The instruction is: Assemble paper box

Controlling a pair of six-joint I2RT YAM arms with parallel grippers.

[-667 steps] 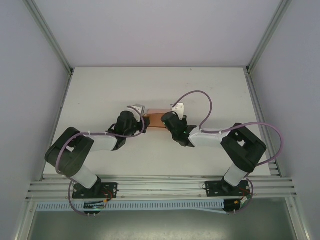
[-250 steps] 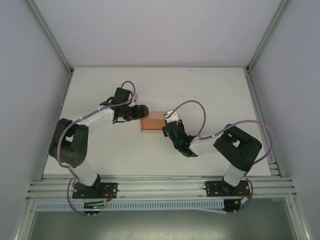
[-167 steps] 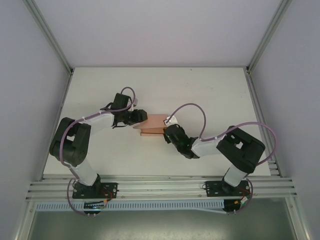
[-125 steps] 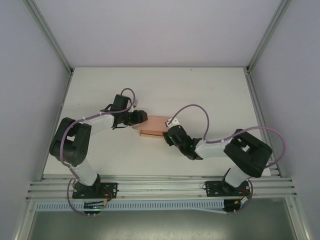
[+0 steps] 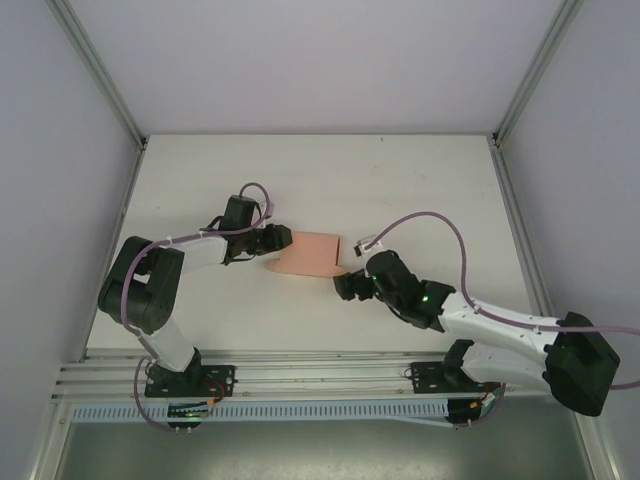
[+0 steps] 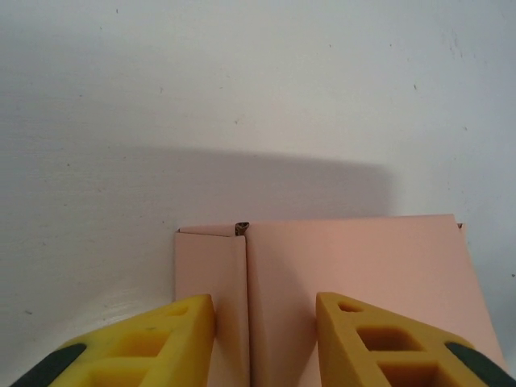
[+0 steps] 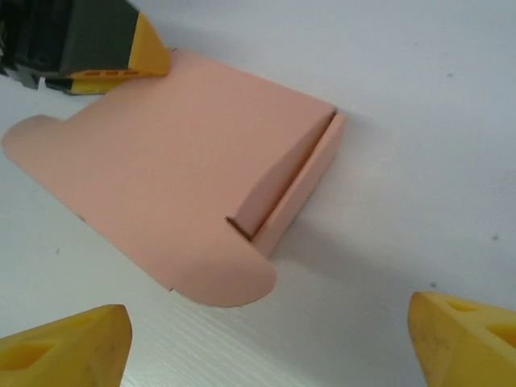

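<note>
The salmon-pink paper box [image 5: 312,253] lies flat in the middle of the worktop [image 5: 420,180], with a fold standing along its right side. The left claw [image 5: 281,240] sits at its left edge, jaws partly open over the card and pinching nothing. The right claw [image 5: 344,286] gapes wide and empty, just off the box's near right corner.

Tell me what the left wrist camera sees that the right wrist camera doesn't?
The left wrist view looks along the salmon-pink flat card box from one end: a straight seam with a tiny gap at its top, framed by the left claw. The right wrist view has the box's whole lid, rounded flaps, a thin side wall, the left claw at its far corner, and the right claw open wide, clear of the box. Both share the box and the white table.
</note>
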